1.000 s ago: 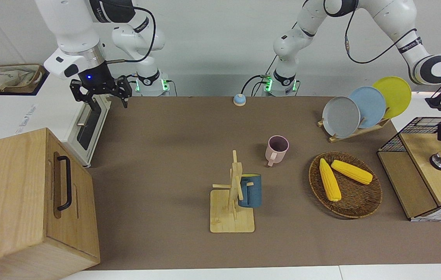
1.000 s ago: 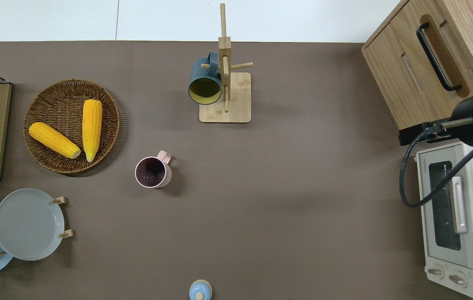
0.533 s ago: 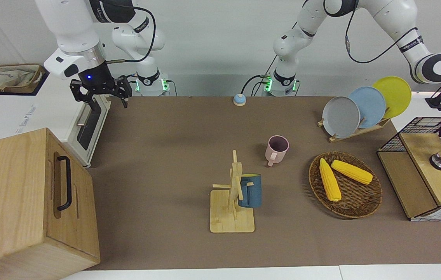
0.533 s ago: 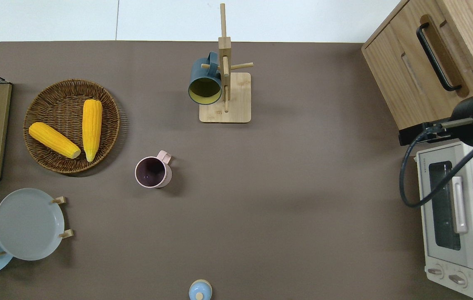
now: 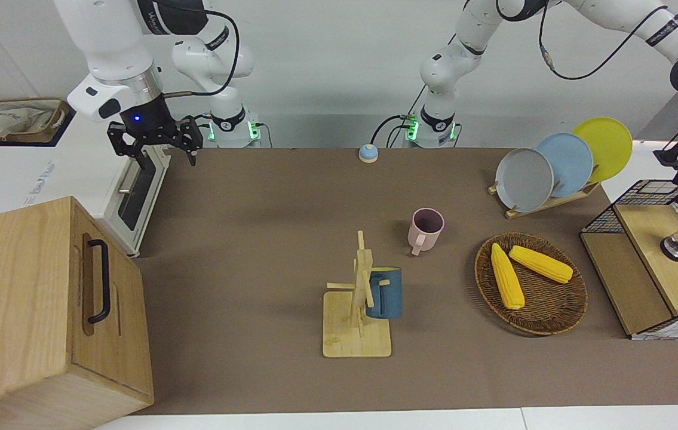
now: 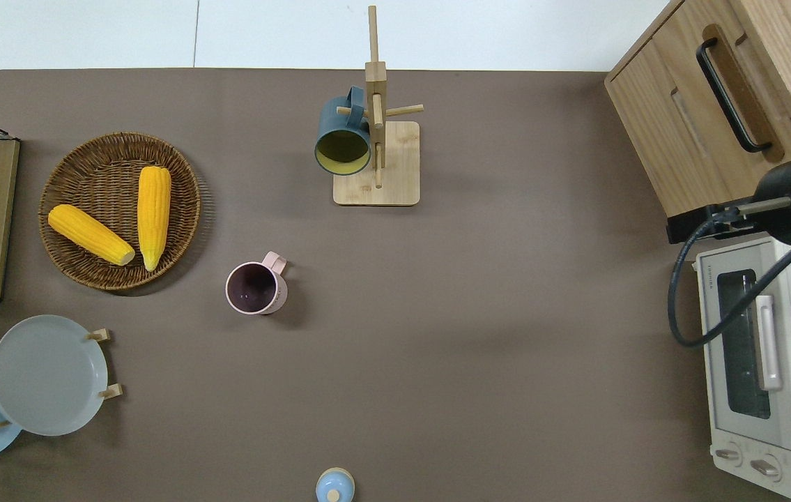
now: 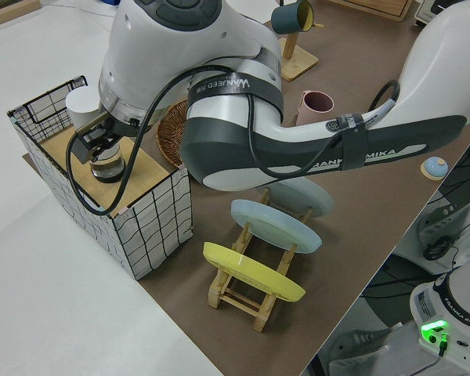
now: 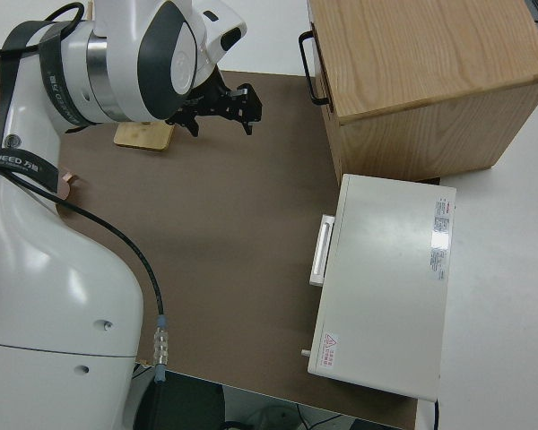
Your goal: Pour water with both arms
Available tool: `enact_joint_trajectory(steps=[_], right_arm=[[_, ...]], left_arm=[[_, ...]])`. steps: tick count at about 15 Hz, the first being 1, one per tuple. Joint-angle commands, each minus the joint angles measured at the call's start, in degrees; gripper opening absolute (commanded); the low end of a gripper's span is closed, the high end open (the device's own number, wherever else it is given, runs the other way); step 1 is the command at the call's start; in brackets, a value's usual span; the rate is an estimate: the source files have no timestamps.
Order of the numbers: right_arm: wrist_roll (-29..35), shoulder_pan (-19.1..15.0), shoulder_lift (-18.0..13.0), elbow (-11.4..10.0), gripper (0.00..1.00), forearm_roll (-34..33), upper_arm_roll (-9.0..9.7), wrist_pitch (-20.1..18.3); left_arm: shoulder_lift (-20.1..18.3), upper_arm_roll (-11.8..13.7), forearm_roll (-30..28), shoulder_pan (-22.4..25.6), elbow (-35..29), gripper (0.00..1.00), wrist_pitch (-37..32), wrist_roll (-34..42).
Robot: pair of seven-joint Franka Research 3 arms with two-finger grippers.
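Left black two-finger gripper [image 7: 100, 146] poised at a glass kettle with white handle [image 7: 94, 133] on the wooden shelf of the black wire basket [image 7: 145, 215] — its fingers are parted. Right black two-finger gripper [image 5: 155, 143] parked, fingers spread apart. Pink ceramic mug [image 5: 426, 229] stands well apart from the basket, toward the table's middle.

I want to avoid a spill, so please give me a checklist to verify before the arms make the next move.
1. Pink mug stands upright on the table: ok.
2. Pink mug is apart from the mug rack and the corn basket: ok.
3. Blue mug hangs on the rack, out of the way: ok.
4. Right gripper is open and empty: ok.
5. Left gripper at the wire crate has a firm hold on something: no.
6. A vessel with water is ready: cannot tell.
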Motion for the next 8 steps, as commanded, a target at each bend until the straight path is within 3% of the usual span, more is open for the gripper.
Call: enact_joint_trajectory(steps=[1, 3, 8], right_arm=[[-1.1, -0.3, 0.0, 0.6, 0.987, 1.2, 0.06, -0.8], [-1.1, -0.3, 0.0, 0.6, 0.987, 1.2, 0.06, -0.8], [-1.1, -0.3, 0.0, 0.6, 0.987, 1.2, 0.06, -0.8]], left_arm=[[-0.4, -0.2, 8.5, -0.5, 5.7, 1.0, -13.1, -4.8], [-1.5, -0.6, 10.6, -0.8, 6.5, 1.0, -19.5, -7.7], [-4.8, -1.5, 13.2, -4.1, 6.4, 1.0, -25.3, -14.8]])
